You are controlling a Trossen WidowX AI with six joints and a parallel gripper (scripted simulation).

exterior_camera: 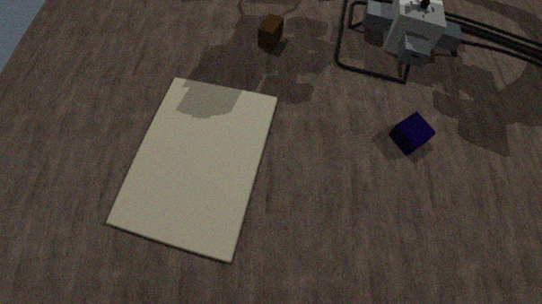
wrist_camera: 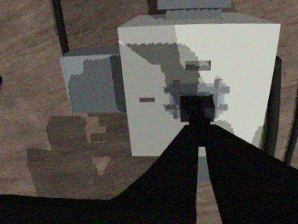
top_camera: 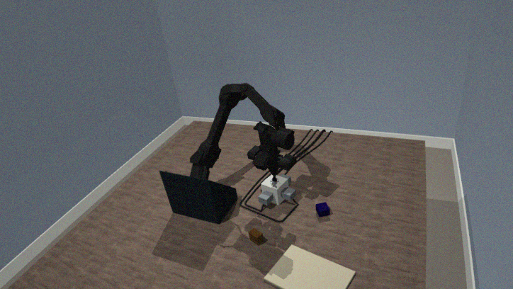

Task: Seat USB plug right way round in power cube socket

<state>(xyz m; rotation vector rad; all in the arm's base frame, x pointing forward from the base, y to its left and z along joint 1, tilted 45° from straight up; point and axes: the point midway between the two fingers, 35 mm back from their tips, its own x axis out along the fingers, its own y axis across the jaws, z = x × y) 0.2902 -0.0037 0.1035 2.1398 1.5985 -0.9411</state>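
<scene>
The white power cube stands on the table, with its top facing up. The dark USB plug is over the middle of the cube's top, at the socket there. My gripper points down from above and is shut on the plug. The socket opening is hidden under the plug and the fingertips, so how deep the plug sits and which way round it is cannot be told.
Grey adapters stick out from the cube's sides, with black cables around it. An orange block, a dark blue block, a cream board and a dark slanted panel are on the table.
</scene>
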